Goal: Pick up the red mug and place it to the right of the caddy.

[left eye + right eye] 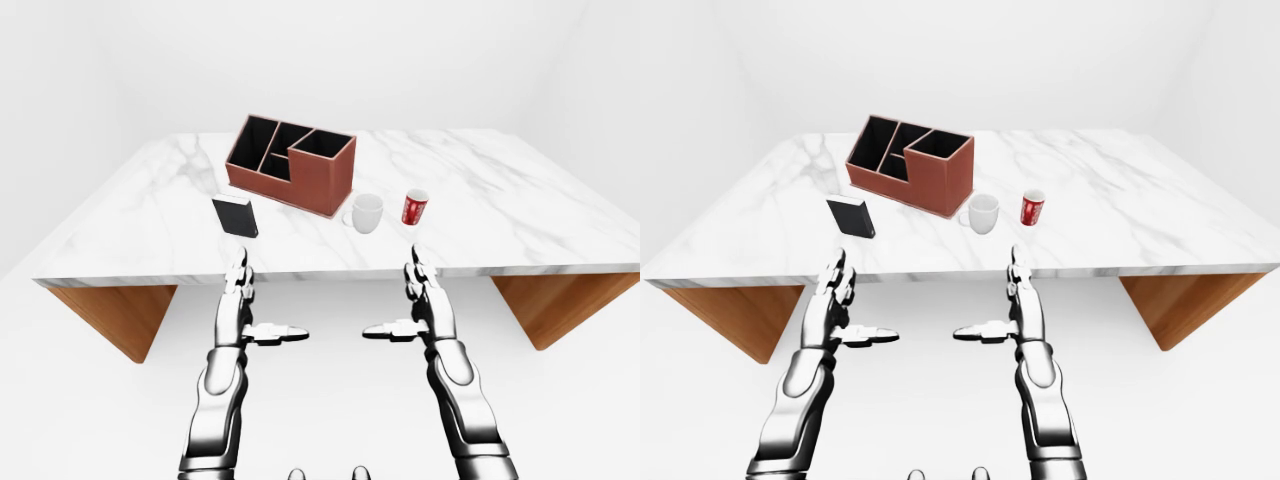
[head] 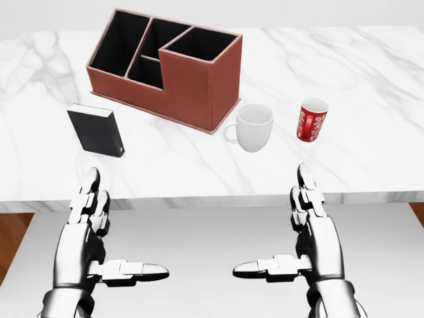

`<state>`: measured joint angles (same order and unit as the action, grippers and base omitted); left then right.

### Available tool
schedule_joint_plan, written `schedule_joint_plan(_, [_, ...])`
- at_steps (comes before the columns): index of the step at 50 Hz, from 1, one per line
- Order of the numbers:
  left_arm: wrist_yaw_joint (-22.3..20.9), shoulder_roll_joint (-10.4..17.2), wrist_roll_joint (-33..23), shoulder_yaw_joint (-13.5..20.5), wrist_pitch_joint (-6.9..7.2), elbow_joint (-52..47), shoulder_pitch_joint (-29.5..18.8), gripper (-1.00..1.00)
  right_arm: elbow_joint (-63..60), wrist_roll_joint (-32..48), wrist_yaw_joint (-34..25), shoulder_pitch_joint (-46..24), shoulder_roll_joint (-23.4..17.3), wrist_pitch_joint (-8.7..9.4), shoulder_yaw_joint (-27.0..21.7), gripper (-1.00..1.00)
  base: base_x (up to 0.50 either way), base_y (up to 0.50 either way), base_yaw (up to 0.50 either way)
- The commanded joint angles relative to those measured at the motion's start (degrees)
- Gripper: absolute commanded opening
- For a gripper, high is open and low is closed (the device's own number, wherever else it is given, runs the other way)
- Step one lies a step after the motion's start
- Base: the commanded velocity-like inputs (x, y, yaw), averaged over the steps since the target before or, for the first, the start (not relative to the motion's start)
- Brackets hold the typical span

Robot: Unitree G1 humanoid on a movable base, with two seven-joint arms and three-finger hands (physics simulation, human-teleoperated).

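While your arms run off the bottom edge in all three views, both hands show fully in the head view. Your left hand and right hand hover below the near edge of the marble table, well apart from each other, touching nothing. Each has its fingers spread, two pointing up toward the table and the thumb pointing inward; neither grips anything.

The red mug stands upright on the table, long axis vertical, mouth up. It sits right of the white mug, near it but apart, and up and slightly right of your right hand. You can't make out a handle on the red mug from these views; the white pattern on its side is too small to read. The white mug's handle points left, toward the caddy.

The caddy is brown outside, black inside, with four compartments visible; their floors are hidden in shadow. A black box stands just left of and below the caddy in the head view. The head view crops the table's sides; the eye views show its wooden legs.
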<state>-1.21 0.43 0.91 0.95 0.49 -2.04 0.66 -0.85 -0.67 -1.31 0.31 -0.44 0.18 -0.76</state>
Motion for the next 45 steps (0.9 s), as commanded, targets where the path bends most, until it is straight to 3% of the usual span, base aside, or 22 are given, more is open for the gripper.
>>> schedule_joint_plan(1, [-2.40, 0.68, 1.37, 1.48, 0.46, -3.92, 1.31, 1.00, -4.56, -1.46, -3.21, 1.58, -0.64, 0.90, -0.90, 1.00, 0.00, 0.00, 0.00])
schedule_joint_plan(3, [-2.47, 0.71, 1.40, 1.60, 0.49, -4.01, 1.37, 1.00, -4.62, -1.60, -3.41, 1.70, -0.56, 0.88, -0.95, 1.00, 0.00, 0.00, 0.00])
schedule_joint_plan(5, [-2.69, 0.77, 1.50, 1.56, 2.24, -7.26, 2.28, 1.00, -4.83, -1.53, -3.40, 1.75, -0.58, 0.72, -1.11, 1.00, 0.00, 0.00, 0.00])
schedule_joint_plan(11, [-2.98, 0.62, 1.43, 1.69, 4.51, -12.77, 4.01, 1.00, -9.56, -1.95, -3.86, 3.25, -0.71, 2.47, -1.46, 1.00, 0.00, 0.00, 0.00])
schedule_joint_plan(19, [-3.35, 0.31, 0.99, 1.38, 4.51, -21.39, 6.54, 1.00, -14.85, -2.27, -3.75, 4.44, -0.74, 4.82, -2.67, 1.00, 0.00, 0.00, 0.00])
schedule_joint_plan(28, [-4.09, -0.26, 0.75, 1.24, 4.51, -29.36, 10.81, 1.00, -26.02, -2.91, -4.29, 7.96, -0.38, 4.82, -3.65, 1.00, 0.00, 0.00, 0.00])
schedule_joint_plan(45, [-4.62, -0.74, 0.83, 1.78, 4.51, -36.09, 12.89, 1.00, -36.76, -1.71, -3.32, 11.26, 0.82, 4.82, -4.17, 1.00, 0.00, 0.00, 0.00])
